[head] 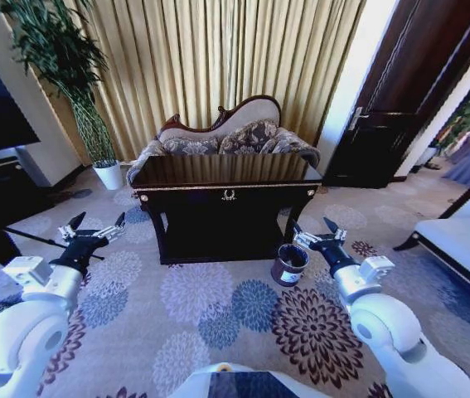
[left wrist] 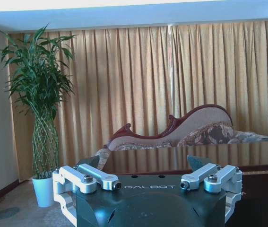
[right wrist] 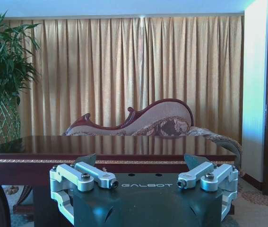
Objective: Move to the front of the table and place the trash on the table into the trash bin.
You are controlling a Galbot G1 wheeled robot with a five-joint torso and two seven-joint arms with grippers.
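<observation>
Both claws are hanging out in front of the robot with their fingers spread wide, gripping nothing. The left claw (head: 95, 227) is hovering high over the patterned carpet (head: 218, 307), off the left end of the table (head: 226, 170); the right claw (head: 319, 232) is hovering off the table's right front corner, just beside the trash bin (head: 289, 264), which is standing on the carpet near that right front leg. The dark glossy tabletop is reflecting the curtains (head: 218, 58), and from where I am looking I cannot make out any trash on it. Behind the table a carved sofa (head: 226, 137) is sitting against the gold curtains, a tall plant (head: 77, 83) in a white pot (head: 109, 174) is standing to the left, and a dark door (head: 409, 91) is closing off the right side.
</observation>
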